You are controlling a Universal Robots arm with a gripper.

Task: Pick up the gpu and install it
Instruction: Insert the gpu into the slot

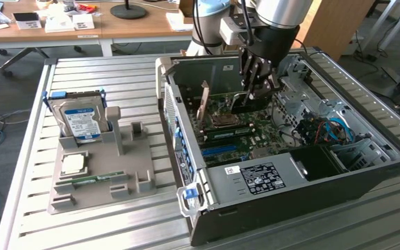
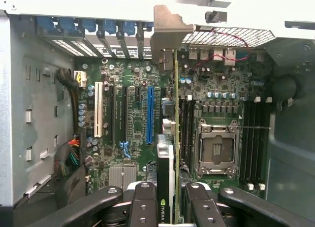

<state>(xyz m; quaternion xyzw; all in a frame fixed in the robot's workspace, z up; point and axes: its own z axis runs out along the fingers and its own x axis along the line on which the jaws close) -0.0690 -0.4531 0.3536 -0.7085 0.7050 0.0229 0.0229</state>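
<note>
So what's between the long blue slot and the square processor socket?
The gpu, held edge-on by the gripper; that shows in the wrist view.

A slatted metal table (image 1: 102, 73) carries a grey holder (image 1: 136, 159) on the exterior view's left and an open case (image 1: 304, 195) beside it.

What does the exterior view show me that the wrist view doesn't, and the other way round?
Exterior view: a grey moulded holder on the slatted metal table, carrying a silver hard drive with a blue-white label. Wrist view: a long white slot and, down by the fingers, NVIDIA lettering. Both: those fingers gripping the gpu, a thin green card with a silvery end bracket, over the green motherboard with its square metal processor socket.
</note>
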